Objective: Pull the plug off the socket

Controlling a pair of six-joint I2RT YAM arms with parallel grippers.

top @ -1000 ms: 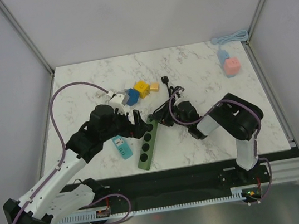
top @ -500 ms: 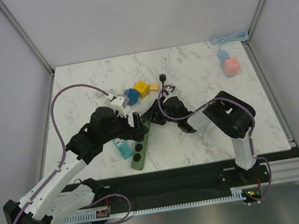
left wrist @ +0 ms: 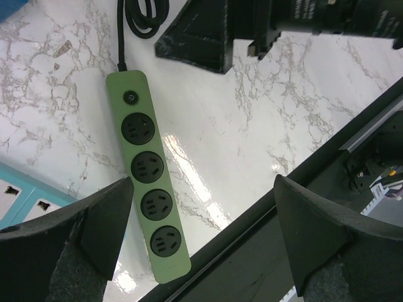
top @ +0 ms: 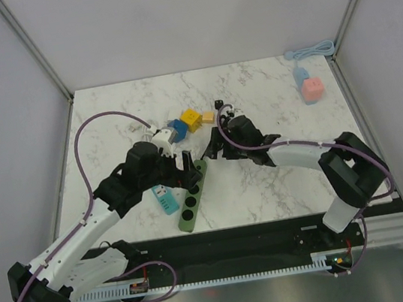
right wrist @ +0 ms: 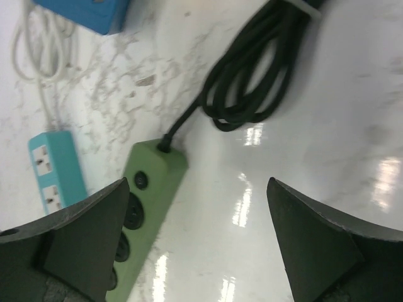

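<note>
The green socket strip (top: 193, 195) lies aslant on the marble, and all its round sockets (left wrist: 146, 168) show empty in the left wrist view. Its black cord runs back to a coiled bundle (right wrist: 252, 82). A small black plug (top: 219, 106) lies beyond the coil, apart from the strip. My left gripper (top: 183, 169) hovers open over the strip (left wrist: 201, 242), with nothing between its fingers. My right gripper (top: 213, 149) is open just right of the strip's cord end (right wrist: 198, 245) and holds nothing.
A teal socket strip (top: 164, 198) lies left of the green one. Behind it sit a white adapter (top: 160, 137), a blue cube (top: 178, 129), a yellow cube (top: 190, 118) and a small orange piece (top: 208, 117). A pink cube (top: 312, 89) and a pale blue cable (top: 311, 49) lie at the back right.
My right gripper has gone from partly open to wide open while its arm stretched out toward the back left. The green strip's near end slid slightly left. The left arm barely moved.
</note>
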